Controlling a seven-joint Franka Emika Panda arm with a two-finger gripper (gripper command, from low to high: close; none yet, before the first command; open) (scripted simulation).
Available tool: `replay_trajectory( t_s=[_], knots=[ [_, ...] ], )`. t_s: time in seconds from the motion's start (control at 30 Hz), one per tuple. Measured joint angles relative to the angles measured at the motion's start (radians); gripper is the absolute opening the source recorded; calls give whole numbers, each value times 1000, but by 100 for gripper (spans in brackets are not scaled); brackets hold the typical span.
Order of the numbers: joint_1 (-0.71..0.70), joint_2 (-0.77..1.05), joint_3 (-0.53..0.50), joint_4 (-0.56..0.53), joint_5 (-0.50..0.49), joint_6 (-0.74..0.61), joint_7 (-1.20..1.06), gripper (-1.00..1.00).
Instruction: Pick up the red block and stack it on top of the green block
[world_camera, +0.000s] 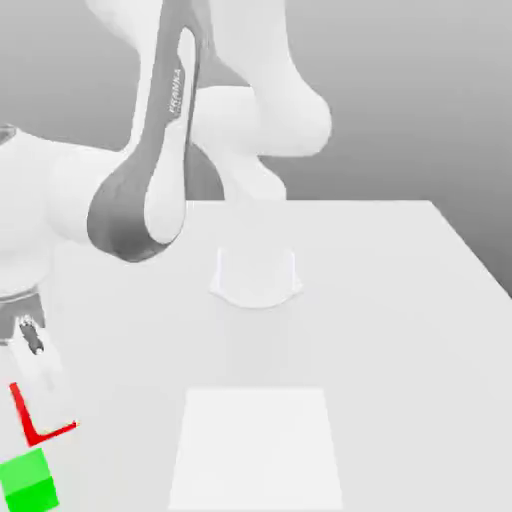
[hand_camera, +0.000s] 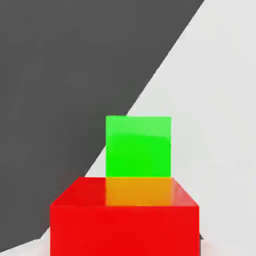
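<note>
gripper (world_camera: 30, 345): clamped on red block (hand_camera: 125, 220), lifted off table (world_camera: 400, 300)
green block (world_camera: 30, 482): on table near its edge, below and just beside the red one
step: carry over green
tip: centre squarely, lower slowly, then release

Arm (world_camera: 150, 190): white and grey, "FRANKA" lettered on it, reaching down toward the exterior view's lower left.
Claw (world_camera: 40, 375): at the left edge, closed on the red block (world_camera: 40, 425), whose edges show.
Green block (world_camera: 30, 482): on the tabletop (world_camera: 400, 300), just below the red block.
White square patch (world_camera: 255, 445): flat on the tabletop.
</note>
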Motion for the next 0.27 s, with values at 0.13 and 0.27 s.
replay_trajectory(
  t_s=[0.13, 0.27],
  knots=[
    [-17, 103, 16, 19, 31, 83, -15, 100],
    [-17, 103, 16, 19, 31, 83, -15, 100]
  ],
)
